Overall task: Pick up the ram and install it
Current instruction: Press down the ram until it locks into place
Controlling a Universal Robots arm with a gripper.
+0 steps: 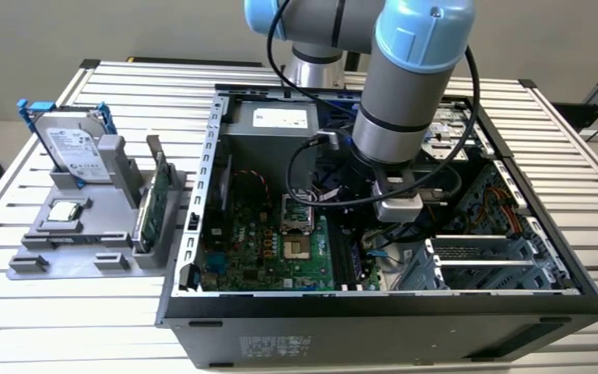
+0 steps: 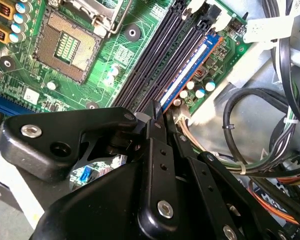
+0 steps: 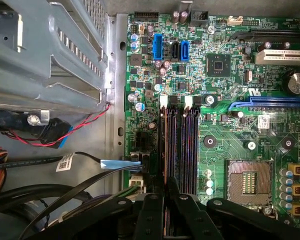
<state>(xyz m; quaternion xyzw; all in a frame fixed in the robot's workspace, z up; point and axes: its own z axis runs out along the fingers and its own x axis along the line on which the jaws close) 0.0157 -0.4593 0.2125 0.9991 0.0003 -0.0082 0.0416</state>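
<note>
Setting: slatted metal workbench with an open computer case lying on it, motherboard facing up.

Arm: reaches down into the case; its gripper sits low over the memory slots near the case's middle.

Ram: a long, thin, dark blue stick stands on edge in the outermost of the black slots, the one nearest the board's edge and the cables.

Fingers: in the second wrist view the black fingers are drawn close together on the near end of the stick's top edge, apparently pinching it.

Progress: picking up looks done and the stick is in its slot. Whether it is fully seated and the end latches closed, I cannot tell.

Aside: a grey holder with a hard drive stands towards the exterior view's left.
</note>
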